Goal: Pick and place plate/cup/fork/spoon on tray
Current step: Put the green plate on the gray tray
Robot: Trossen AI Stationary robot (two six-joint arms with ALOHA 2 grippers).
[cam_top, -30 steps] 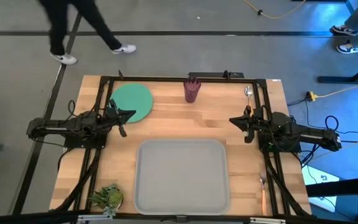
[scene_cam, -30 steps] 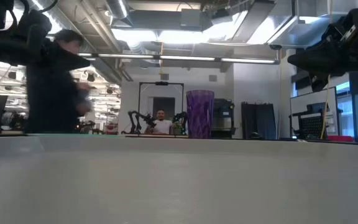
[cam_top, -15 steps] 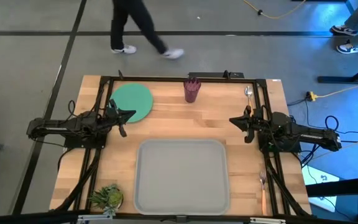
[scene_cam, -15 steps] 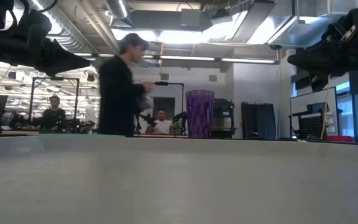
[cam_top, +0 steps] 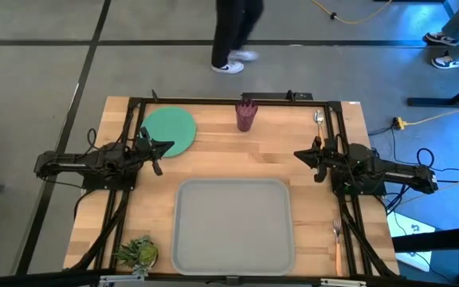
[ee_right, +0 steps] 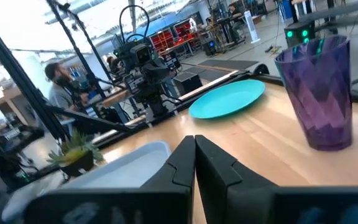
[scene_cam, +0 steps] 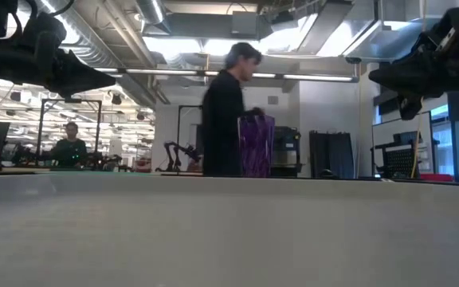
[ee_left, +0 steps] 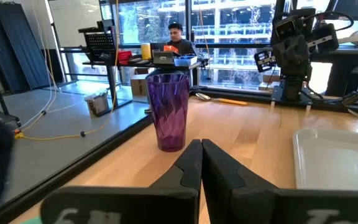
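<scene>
Robotics lab: more robot arms [scene_cam: 183,153], exposed ducts [scene_cam: 122,32].

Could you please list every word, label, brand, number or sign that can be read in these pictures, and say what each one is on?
None can be read for certain.
Pale marks on the left gripper body in the left wrist view: too blurred to read.
The plate, cup, fork, spoon and tray: no print shows.
Items in the room behind: too small to show any text.

Overhead, table-level, two wrist views
</scene>
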